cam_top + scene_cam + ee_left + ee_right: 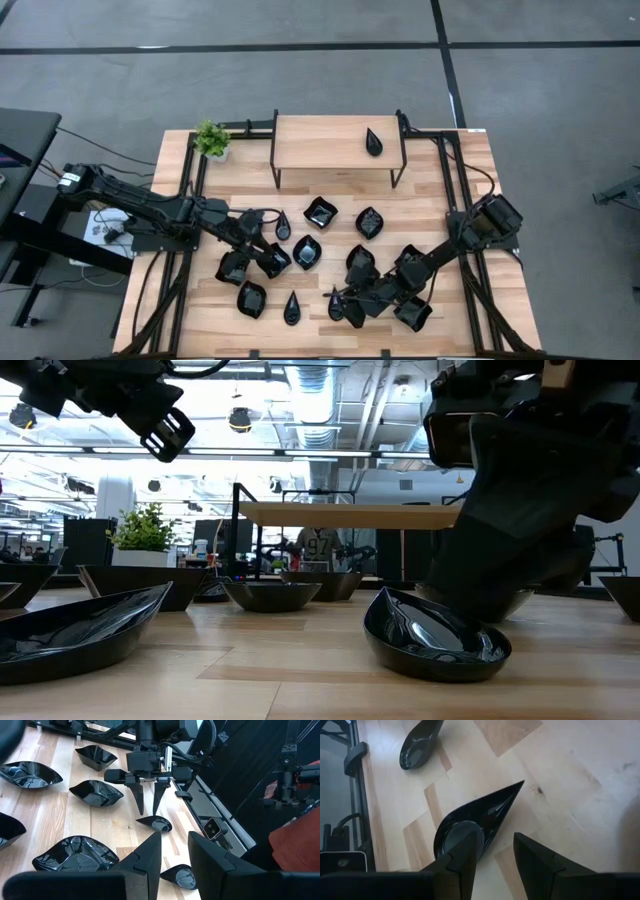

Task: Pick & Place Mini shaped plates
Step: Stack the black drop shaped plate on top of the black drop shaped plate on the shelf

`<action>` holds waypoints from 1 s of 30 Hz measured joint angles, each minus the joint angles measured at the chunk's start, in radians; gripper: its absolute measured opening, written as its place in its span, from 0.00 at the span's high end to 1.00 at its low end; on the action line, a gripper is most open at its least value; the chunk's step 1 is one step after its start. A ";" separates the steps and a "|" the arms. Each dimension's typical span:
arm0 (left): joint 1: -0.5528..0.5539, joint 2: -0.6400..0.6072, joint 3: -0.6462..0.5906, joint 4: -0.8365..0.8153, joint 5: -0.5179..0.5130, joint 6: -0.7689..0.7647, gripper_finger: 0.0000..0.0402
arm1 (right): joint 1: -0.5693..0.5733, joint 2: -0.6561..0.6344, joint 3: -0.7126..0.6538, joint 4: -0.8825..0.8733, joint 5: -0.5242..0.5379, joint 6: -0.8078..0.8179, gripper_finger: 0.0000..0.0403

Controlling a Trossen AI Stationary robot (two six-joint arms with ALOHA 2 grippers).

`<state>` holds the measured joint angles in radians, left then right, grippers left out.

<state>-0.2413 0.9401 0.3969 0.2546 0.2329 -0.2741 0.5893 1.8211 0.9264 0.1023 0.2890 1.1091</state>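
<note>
From above, the right gripper (337,297) is lowered over a teardrop plate (335,303) at the table's front. On the right wrist, spread fingers (462,851) straddle its rim for pinching. The left gripper (272,221), parted, is parked high above the dishes.

Green potted plant (211,139) at table's (440,205) far-left corner; wooden riser shelf (320,142) just beside, apparently apart.
</note>
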 joint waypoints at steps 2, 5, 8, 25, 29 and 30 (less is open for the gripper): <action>0.000 0.000 0.000 0.000 0.000 0.000 0.76 | 0.005 0.000 0.000 0.000 0.007 0.000 0.69; 0.000 0.000 0.000 0.001 0.000 0.000 0.76 | 0.005 0.000 0.000 0.001 0.015 0.000 0.69; 0.000 0.000 0.000 0.001 0.000 0.000 0.76 | 0.004 0.000 0.000 0.002 0.019 0.000 0.69; 0.000 0.000 0.000 0.008 0.000 0.000 0.76 | 0.003 0.000 0.000 -0.016 0.035 -0.008 0.69; 0.000 0.000 0.000 0.009 0.000 0.000 0.76 | 0.005 0.000 0.000 -0.016 0.052 -0.008 0.69; 0.000 0.000 0.000 0.010 0.000 0.000 0.76 | 0.005 0.000 0.000 -0.016 0.052 -0.008 0.69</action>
<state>-0.2414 0.9398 0.3969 0.2645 0.2329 -0.2741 0.5941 1.8214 0.9260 0.0863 0.3411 1.1007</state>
